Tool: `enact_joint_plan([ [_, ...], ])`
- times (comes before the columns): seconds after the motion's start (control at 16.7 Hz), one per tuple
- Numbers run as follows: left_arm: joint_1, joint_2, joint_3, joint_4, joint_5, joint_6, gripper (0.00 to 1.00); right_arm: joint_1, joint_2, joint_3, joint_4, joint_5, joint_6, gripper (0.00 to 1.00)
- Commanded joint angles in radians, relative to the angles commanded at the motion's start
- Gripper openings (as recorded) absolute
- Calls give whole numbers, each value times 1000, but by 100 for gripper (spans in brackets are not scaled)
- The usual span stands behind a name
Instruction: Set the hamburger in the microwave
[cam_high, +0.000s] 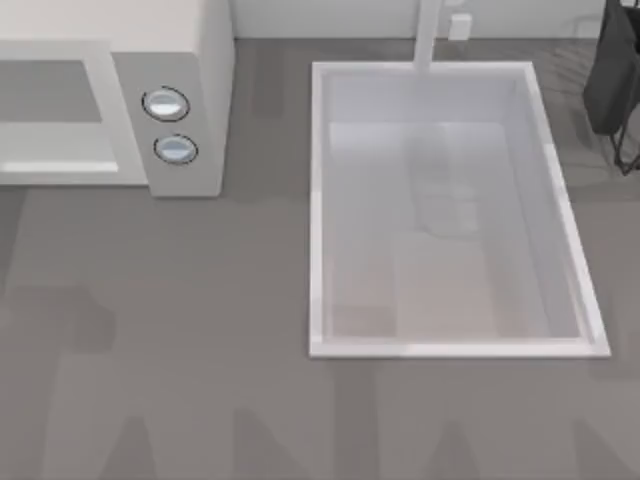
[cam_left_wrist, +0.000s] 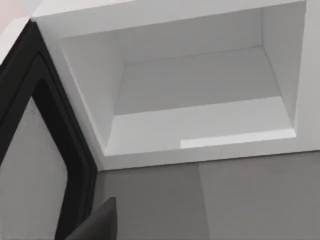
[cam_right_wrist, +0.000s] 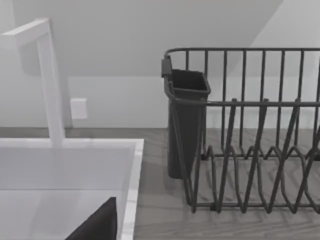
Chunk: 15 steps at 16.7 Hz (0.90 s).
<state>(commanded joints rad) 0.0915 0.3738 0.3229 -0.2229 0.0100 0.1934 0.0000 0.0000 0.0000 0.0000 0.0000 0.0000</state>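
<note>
Grey table (cam_high: 200, 330); white sink (cam_high: 318, 200); dark dish rack (cam_right_wrist: 250, 130); pale wall (cam_right_wrist: 125, 40).

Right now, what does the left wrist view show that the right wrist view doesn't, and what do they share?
Left wrist alone: the off-white boxy microwave, its bare white cavity open, and its black-framed door swung aside. Right wrist alone: the white rectangular sink basin with its white faucet, and a dark wire dish rack with a dark cup-shaped holder on its end. Shared: grey countertop and a dark wedge in the corner of each picture.
</note>
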Motion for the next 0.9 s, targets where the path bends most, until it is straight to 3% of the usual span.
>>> enact_joint_plan([
  [0.42,105,724,450,-355,52,308,100,0,0,0,0,0,0,100],
  [0.9,198,1366,866,-721,9,723,100,0,0,0,0,0,0,100],
])
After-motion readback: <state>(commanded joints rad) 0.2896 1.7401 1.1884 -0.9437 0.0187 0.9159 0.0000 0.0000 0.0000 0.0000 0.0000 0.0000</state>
